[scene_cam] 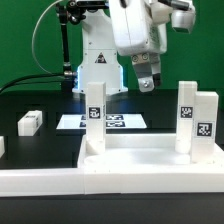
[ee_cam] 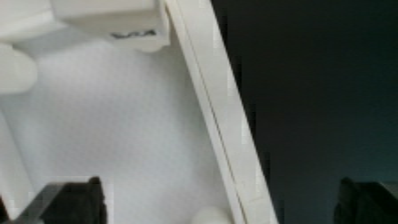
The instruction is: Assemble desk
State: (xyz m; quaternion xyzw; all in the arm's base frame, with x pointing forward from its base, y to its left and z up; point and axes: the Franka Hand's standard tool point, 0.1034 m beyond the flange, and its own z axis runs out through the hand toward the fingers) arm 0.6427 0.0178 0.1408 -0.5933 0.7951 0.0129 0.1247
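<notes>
The desk's white rimmed panel [scene_cam: 150, 152] lies at the front of the black table. Three short white legs with tags stand upright in it: one [scene_cam: 95, 112] at the exterior view's left, two [scene_cam: 187, 110] [scene_cam: 206, 126] at the right. A loose leg [scene_cam: 30, 121] lies on the table at the left. My gripper [scene_cam: 146, 80] hangs open above the panel, apart from every part. In the wrist view the gripper [ee_cam: 222, 206] shows dark fingertips [ee_cam: 71, 206] wide apart, nothing between them. Far below are the panel [ee_cam: 107, 130], its rim [ee_cam: 214, 110] and a leg top [ee_cam: 111, 22].
The marker board [scene_cam: 68, 122] lies flat behind the panel, before the robot's base [scene_cam: 98, 70]. A white piece [scene_cam: 2, 147] shows at the left edge of the exterior view. A long white rail [scene_cam: 40, 181] runs along the front, before the panel and on to its left.
</notes>
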